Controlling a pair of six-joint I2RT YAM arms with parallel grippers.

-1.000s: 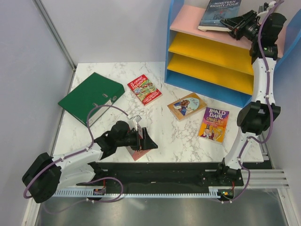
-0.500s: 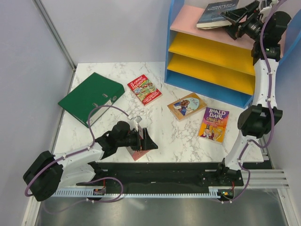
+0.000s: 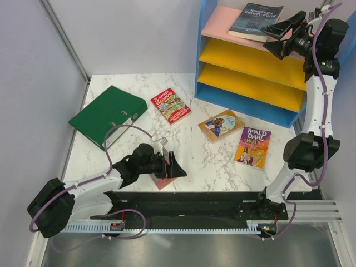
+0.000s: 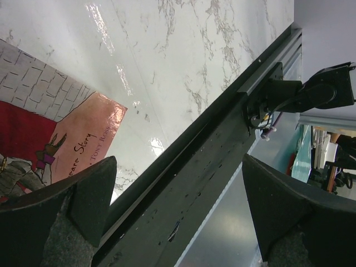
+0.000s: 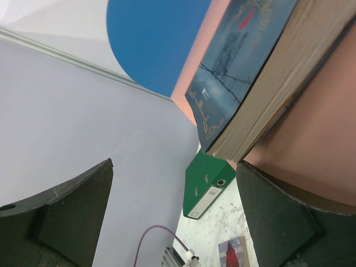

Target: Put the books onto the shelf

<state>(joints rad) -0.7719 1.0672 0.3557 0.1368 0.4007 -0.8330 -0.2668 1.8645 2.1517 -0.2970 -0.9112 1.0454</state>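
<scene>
Atop slanted pink shelf board [image 3: 219, 28], thick dark paperback [image 3: 257, 18], veined marble table [image 3: 211, 161]

dark blue-grey paperback book [image 3: 256, 18] on shelf's pink top board [image 3: 219, 29], just ahead of right gripper [image 3: 273, 38] fingers | pink-red paperback book [image 4: 44, 133] on marble table [image 4: 194, 55], beneath left gripper [image 3: 178, 167] fingers

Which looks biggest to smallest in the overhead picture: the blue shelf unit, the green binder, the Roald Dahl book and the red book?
1. The shelf unit.
2. The green binder.
3. The Roald Dahl book and the red book: too alike in size to rank.
</scene>
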